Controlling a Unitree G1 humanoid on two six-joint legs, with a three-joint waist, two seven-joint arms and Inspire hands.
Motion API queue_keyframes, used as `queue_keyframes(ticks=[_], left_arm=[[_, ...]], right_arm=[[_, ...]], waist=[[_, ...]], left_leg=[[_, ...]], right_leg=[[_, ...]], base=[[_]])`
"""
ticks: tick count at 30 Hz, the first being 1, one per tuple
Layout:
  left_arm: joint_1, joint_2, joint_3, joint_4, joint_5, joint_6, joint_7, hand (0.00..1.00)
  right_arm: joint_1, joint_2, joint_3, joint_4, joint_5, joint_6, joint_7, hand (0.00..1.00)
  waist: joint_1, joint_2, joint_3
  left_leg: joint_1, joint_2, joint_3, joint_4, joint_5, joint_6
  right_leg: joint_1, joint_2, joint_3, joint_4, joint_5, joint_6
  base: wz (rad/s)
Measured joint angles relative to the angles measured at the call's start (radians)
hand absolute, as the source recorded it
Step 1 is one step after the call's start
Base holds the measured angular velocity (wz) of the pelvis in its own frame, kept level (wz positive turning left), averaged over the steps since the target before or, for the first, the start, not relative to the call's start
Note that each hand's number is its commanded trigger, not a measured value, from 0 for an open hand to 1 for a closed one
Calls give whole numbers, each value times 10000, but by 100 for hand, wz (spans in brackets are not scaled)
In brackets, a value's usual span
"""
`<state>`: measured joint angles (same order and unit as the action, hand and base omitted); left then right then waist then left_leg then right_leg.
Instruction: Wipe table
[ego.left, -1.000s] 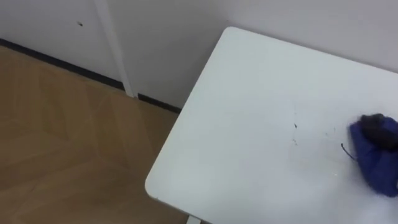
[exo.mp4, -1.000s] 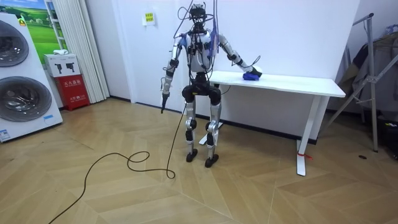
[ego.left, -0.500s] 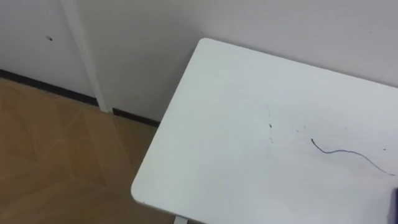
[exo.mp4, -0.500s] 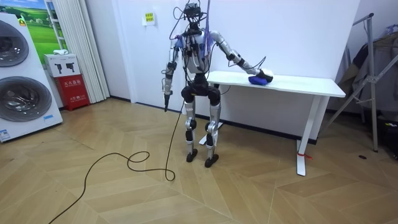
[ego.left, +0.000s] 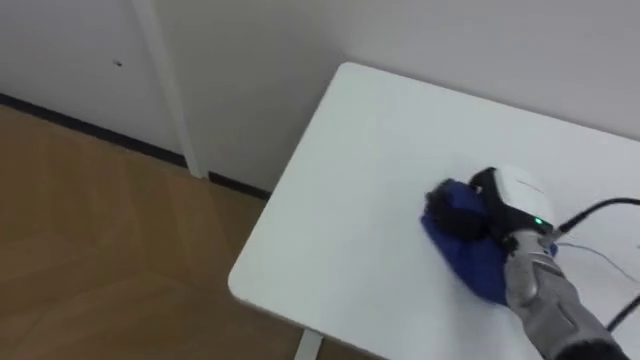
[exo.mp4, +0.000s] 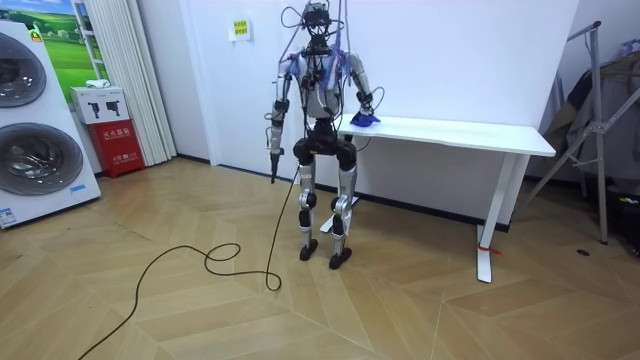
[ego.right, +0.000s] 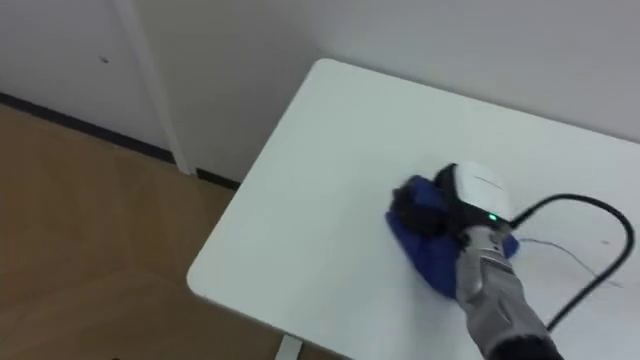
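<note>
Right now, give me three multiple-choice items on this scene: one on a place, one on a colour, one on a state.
1. Where is the cloth?
A. On the table, near its left end
B. On the floor
C. Hanging on the wall

2. What colour is the cloth?
A. Red
B. Blue
C. Yellow

3. The right robot hand is:
A. hanging at the robot's side
B. raised high above the table
C. down on the cloth

Answers: 1 A, the eye views show it on the white top, near the left edge. 2 B, it is plainly blue. 3 C, the hand sits on top of the cloth.
</note>
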<state>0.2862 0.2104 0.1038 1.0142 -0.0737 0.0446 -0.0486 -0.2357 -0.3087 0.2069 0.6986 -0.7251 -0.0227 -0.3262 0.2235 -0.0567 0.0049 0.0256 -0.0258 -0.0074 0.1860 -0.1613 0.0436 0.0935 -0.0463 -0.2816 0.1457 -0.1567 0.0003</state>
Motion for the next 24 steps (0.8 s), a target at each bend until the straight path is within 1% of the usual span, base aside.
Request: queue_keyframes(ticks=[1, 2, 3, 4, 5, 6, 7, 9, 10, 11, 12, 13, 14, 15, 16, 17, 18, 19, 20, 21, 22, 23, 24], left_arm=[[123, 0, 51, -35, 5, 19, 3, 0], [391, -1, 147, -151, 78, 49, 3, 0], [506, -11, 195, -202, 197, 73, 4, 0], [680, -47, 306, -306, 517, 127, 6, 0], [749, -65, 367, -359, 723, 151, 6, 0], [770, -64, 464, -367, 869, 150, 6, 0], [770, -64, 537, -369, 879, 149, 6, 0], [833, -51, 851, -499, 1090, 144, 6, 0], [817, -51, 978, -499, 1135, 144, 9, 0], [809, -56, 1214, -499, 1148, 138, 11, 0], [810, -46, 1388, -509, 1191, 137, 13, 0], [804, -44, 1496, -511, 1258, 136, 12, 0], [795, -19, 1645, -523, 1296, 136, 12, 0], [777, 16, 1743, -541, 1277, 129, 11, 0], [775, 26, 1766, -567, 1258, 120, 12, 0], [781, 28, 1763, -662, 1246, 118, 14, 0], [767, 18, 1737, -759, 1225, 104, 16, 0], [750, 17, 1715, -760, 1209, 100, 24, 0], [580, 3, 1626, -758, 1150, 72, 77, 0], [544, -16, 1576, -758, 1091, 43, 131, 0], [460, -56, 1453, -758, 1069, -43, 227, 0], [361, -98, 1332, -741, 1055, -71, 301, 0], [227, -136, 1070, -647, 1013, -70, 383, 0]], right_arm=[[126, -25, -88, -40, 2, -63, -39, 100], [428, -28, -275, -80, 30, -284, -160, 100], [636, -29, -369, -75, 32, -418, -252, 100], [927, -15, -574, -69, 74, -651, -437, 100], [1179, -15, -771, -55, 154, -799, -548, 100], [1384, -11, -1021, -2, 214, -943, -647, 100], [1478, -11, -1183, 8, 214, -1017, -663, 100], [1708, -11, -1743, 348, 251, -1363, -893, 100], [1801, -12, -1928, 433, 302, -1454, -945, 100], [1897, -11, -2248, 765, 453, -1624, -1102, 100], [1994, -13, -2645, 1096, 555, -1725, -1220, 100], [2023, -25, -2861, 1269, 630, -1758, -1257, 100], [2037, -60, -3289, 1644, 811, -1781, -1297, 100], [2076, -147, -3656, 2009, 1054, -1779, -1307, 100], [2081, -190, -3815, 2174, 1165, -1778, -1306, 100], [2083, -251, -4018, 2459, 1486, -1773, -1318, 100], [2083, -300, -4095, 2716, 1828, -1773, -1399, 100], [2016, -315, -4151, 2758, 1961, -1756, -1417, 100], [1995, -318, -4224, 2777, 2104, -1646, -1433, 100], [1959, -317, -4221, 2767, 2106, -1575, -1438, 100], [1856, -315, -4145, 2729, 2122, -1385, -1439, 100], [1635, -311, -3849, 2693, 2138, -1111, -1409, 100], [1368, -309, -3620, 2661, 2216, -750, -1367, 100]], waist=[[-22, -16, -7], [-148, -46, -27], [-214, -20, -12], [-304, -45, -16], [-320, -42, -15], [-355, -39, -24], [-374, -44, -26], [-584, -40, -37], [-644, -44, -41], [-783, -38, -105], [-905, -31, -188], [-979, -33, -227], [-1159, -47, -280], [-1236, -66, -325], [-1291, -78, -322], [-1419, -88, -313], [-1501, -96, -309], [-1517, -106, -304], [-1516, -96, -300], [-1424, -80, -294], [-1314, -61, -282], [-1291, -33, -264], [-1219, 9, -241]], left_leg=[[17, -20, -59, -7, 1, 4], [47, -55, -155, -17, -4, 10], [59, -70, -210, -18, -7, 15], [128, -80, -231, -26, -11, 22], [217, -81, -240, -55, -23, 34], [282, -75, -241, -101, -70, 66], [290, -83, -253, -126, -74, 67], [333, -107, -237, -161, -75, 73], [353, -125, -242, -159, -79, 80], [380, -157, -254, -153, -94, 103], [379, -187, -247, -145, -108, 128], [381, -205, -257, -119, -122, 150], [396, -242, -300, -59, -143, 184], [407, -264, -302, -17, -166, 219], [410, -272, -303, -15, -179, 235], [406, -284, -298, 43, -199, 262], [407, -302, -351, 110, -222, 282], [410, -316, -352, 135, -227, 289], [411, -334, -344, 160, -225, 292], [408, -336, -324, 172, -226, 294], [407, -338, -257, 181, -228, 298], [412, -336, -232, 181, -228, 298], [400, -312, -167, 177, -220, 289]], right_leg=[[50, -19, -70, -9, -17, 20], [161, -41, -236, -58, -44, 61], [215, -45, -260, -83, -47, 66], [336, -70, -229, -101, -47, 67], [454, -88, -251, -107, -51, 73], [527, -94, -254, -116, -80, 121], [540, -102, -247, -116, -95, 145], [580, -126, -304, -117, -106, 163], [616, -112, -340, -120, -120, 185], [672, -129, -383, -119, -141, 220], [712, -160, -388, -117, -150, 234], [736, -180, -418, -116, -152, 238], [804, -208, -510, -116, -156, 245], [838, -227, -512, -100, -156, 246], [862, -235, -516, -92, -156, 247], [957, -249, -532, -82, -151, 255], [999, -263, -612, -84, -140, 274], [1015, -278, -656, -75, -139, 277], [1009, -297, -648, -59, -142, 289], [987, -305, -636, -55, -139, 295], [960, -309, -558, -47, -137, 312], [951, -304, -510, -42, -132, 321], [859, -305, -441, 25, -131, 320]], base=[[38], [32], [43], [38], [36], [23], [14], [2], [0], [0], [0], [5], [6], [5], [0], [0], [0], [0], [-5], [-17], [-19], [-23], [-23]])
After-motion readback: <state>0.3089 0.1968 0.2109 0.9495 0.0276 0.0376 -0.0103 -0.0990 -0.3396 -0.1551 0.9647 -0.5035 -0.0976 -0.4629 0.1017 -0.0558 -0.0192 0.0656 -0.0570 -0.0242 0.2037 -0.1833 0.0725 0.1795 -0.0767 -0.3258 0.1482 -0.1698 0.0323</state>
